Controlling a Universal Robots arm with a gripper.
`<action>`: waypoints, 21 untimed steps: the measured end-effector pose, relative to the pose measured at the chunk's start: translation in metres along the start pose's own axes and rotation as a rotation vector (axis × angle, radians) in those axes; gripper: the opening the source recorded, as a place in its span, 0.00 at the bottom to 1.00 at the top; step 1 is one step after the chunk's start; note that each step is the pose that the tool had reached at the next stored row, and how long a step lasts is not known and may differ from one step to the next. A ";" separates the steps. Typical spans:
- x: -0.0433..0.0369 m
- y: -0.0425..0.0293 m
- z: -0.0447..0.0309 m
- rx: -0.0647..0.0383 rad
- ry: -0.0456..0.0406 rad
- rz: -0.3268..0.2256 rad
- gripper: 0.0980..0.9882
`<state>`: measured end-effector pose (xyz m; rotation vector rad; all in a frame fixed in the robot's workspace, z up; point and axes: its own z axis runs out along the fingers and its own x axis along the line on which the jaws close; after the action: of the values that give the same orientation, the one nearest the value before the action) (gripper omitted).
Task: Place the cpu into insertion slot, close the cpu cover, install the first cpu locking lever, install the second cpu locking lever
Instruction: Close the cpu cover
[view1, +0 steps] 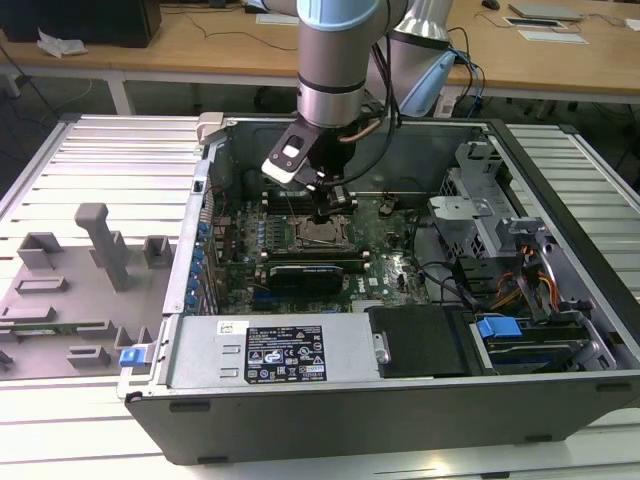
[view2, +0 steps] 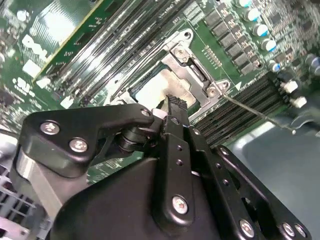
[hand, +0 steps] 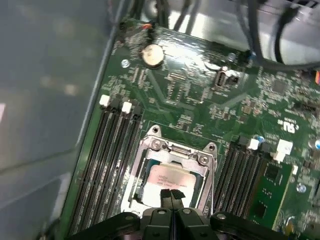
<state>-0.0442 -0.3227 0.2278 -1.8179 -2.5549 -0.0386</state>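
The cpu (hand: 167, 179) lies seated in the insertion slot (view1: 322, 234), and the cpu cover (hand: 175, 149) looks lowered around it, the chip showing through its window. The end effector (hand: 170, 195) is at the cover's edge, fingers pressed together and holding nothing. One locking lever (view2: 260, 114) juts free, so latching seems left.

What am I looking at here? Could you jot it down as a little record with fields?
place: open computer case with a green board inside
gripper: shut, right over the cpu
cpu: lies flat, seen through the cover's window
cover: down around the cpu
lever: thin rod sticking out sideways
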 end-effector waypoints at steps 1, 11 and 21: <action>0.0000 0.0000 0.0000 0.000 0.0003 -0.023 0.01; 0.0000 0.0000 0.0005 0.004 0.0037 -0.234 0.01; 0.0000 0.0000 0.0013 0.010 0.0084 -0.514 0.01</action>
<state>-0.0442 -0.3228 0.2266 -1.1057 -2.9278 -0.0348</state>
